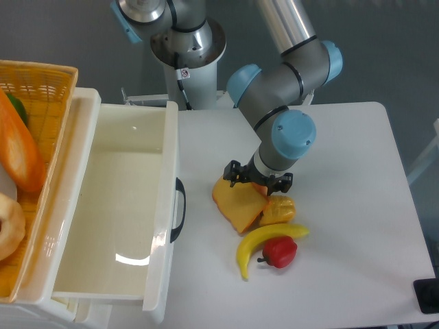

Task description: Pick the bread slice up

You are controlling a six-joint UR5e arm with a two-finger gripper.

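Hovering hand (257, 179): over the slice's upper edge, not touching
Bread slice (238, 203): flat on the desk (343, 205), below the hand
Grip: the fingers are wide open

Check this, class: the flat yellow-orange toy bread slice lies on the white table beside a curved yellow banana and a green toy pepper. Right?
Not quite. The fixed camera shows the toy pepper is red, not green. The flat yellow-orange toy bread slice does lie on the white table near the curved yellow banana.

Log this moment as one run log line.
phase: approach | gripper: over top edge of bread slice, open | bread slice: flat on table, touching yellow pepper | lifted: no
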